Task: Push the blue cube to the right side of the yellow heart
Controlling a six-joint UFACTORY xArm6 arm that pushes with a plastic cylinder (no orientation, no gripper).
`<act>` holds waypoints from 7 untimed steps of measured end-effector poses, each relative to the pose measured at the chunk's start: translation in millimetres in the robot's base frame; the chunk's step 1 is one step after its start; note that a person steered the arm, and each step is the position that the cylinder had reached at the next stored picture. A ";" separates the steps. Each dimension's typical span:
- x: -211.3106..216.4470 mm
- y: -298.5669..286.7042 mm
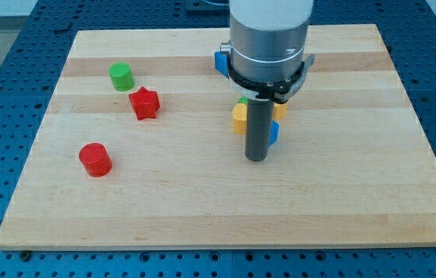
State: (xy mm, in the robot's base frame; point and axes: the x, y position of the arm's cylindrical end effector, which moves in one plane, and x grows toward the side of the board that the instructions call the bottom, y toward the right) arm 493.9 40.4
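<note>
My tip (257, 157) rests on the board at the middle of the view, at the end of the dark rod. A blue block (274, 133) shows only as a sliver at the rod's right edge; its shape is hidden. A yellow block (239, 120) touches the rod's left side; its shape is mostly hidden. A second yellow piece (280, 110) peeks out right of the rod, above the blue sliver. A small green piece (243, 101) shows just above the yellow block. The arm's grey body covers the rest of this cluster.
Another blue block (219, 61) is partly hidden by the arm's left side near the view's top. A green cylinder (121, 76), a red star (144, 103) and a red cylinder (94, 160) sit at the view's left. The wooden board (357, 193) ends on a blue perforated table.
</note>
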 end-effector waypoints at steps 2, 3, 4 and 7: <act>2.8 0.1; -2.5 7.8; -16.1 8.0; 1.3 16.1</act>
